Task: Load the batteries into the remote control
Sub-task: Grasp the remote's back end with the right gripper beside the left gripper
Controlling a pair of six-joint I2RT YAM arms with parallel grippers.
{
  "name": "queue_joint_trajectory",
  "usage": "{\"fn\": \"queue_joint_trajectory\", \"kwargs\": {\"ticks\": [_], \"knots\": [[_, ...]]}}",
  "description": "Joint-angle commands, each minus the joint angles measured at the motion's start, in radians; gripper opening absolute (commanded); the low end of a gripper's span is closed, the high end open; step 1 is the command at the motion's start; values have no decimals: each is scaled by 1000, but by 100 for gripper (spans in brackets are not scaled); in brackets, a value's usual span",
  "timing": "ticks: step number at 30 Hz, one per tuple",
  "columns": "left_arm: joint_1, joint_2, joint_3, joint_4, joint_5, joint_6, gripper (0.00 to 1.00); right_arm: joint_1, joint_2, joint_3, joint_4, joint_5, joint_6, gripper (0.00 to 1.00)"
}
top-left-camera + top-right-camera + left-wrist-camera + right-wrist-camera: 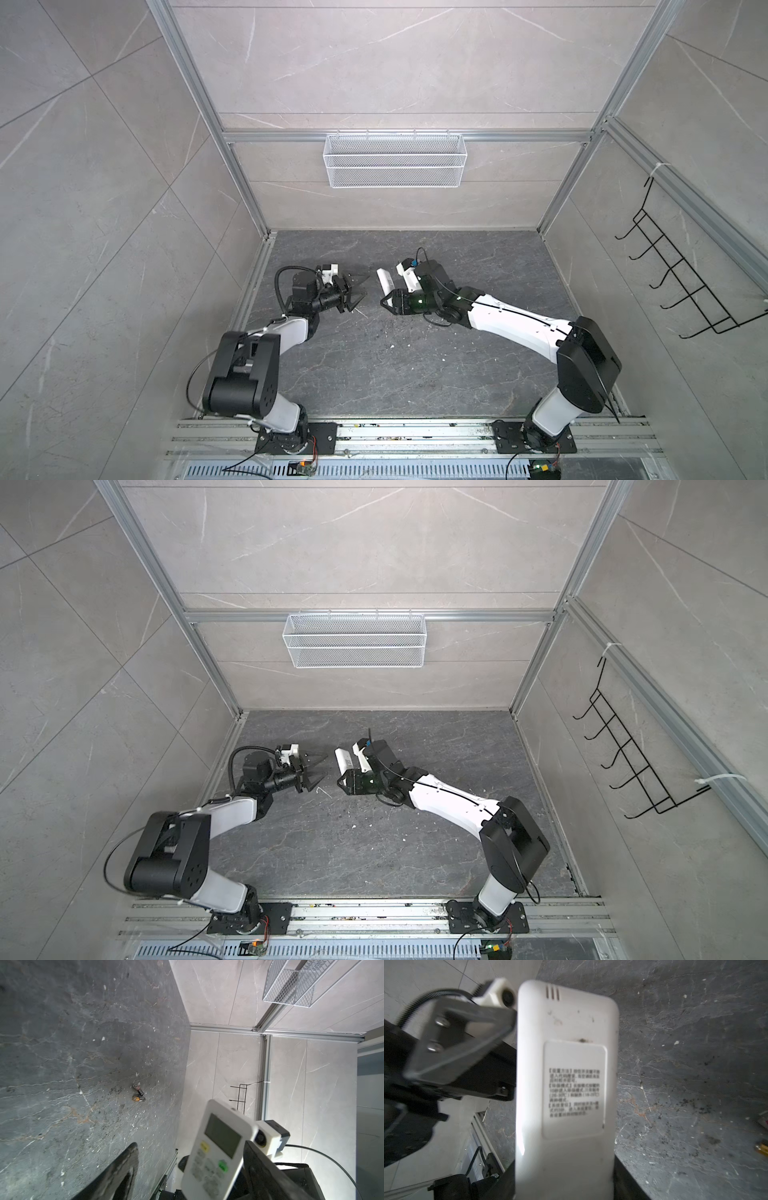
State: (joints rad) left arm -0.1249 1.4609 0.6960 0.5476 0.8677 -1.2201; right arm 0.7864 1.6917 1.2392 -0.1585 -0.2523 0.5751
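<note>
The remote control (385, 280) (343, 760) is a white handset held off the dark floor, with my right gripper (392, 293) (564, 1188) shut on its lower end. The right wrist view shows its back and the labelled cover (574, 1088). Its display and buttons (220, 1151) face the left wrist camera. My left gripper (365, 286) (190, 1145) stands open just short of the remote's free end, not touching it. Two batteries (138, 1094), dark with coppery ends, lie side by side on the floor; parts of both show at the right wrist view's edge.
A white wire basket (395, 160) hangs on the back wall and a black hook rack (685, 286) on the right wall. Aluminium rails (415, 432) carry both arm bases at the front. Small white specks dot the dark stone floor (395, 374).
</note>
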Motion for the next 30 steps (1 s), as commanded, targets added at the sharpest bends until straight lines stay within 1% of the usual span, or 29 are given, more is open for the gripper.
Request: {"fn": "queue_joint_trajectory", "kwargs": {"ticks": [1, 5, 8, 11, 19, 22, 25, 29, 30], "knots": [[-1, -76, 77, -333, -14, 266, 79, 18, 56, 53, -101, 63, -82, 53], [-1, -62, 84, -308, 17, 238, 74, 39, 102, 95, -119, 75, -93, 52], [-2, -62, 76, -298, 9, 237, 69, 56, 117, 124, -135, 93, -108, 53], [-1, -58, 74, -311, -2, 249, 66, 64, 122, 137, -134, 93, -114, 53], [-2, -43, 72, -313, -4, 239, 66, 84, 149, 201, -172, 82, -163, 53], [-4, -39, 73, -310, -4, 230, 64, 93, 167, 232, -191, 87, -172, 53], [-11, -39, 69, -296, -4, 223, 59, 109, 187, 270, -224, 118, -183, 53], [-18, -34, 65, -293, -6, 217, 44, 121, 206, 306, -253, 155, -191, 53], [-18, -36, 62, -290, -8, 216, 41, 124, 210, 315, -263, 165, -194, 54]]}}
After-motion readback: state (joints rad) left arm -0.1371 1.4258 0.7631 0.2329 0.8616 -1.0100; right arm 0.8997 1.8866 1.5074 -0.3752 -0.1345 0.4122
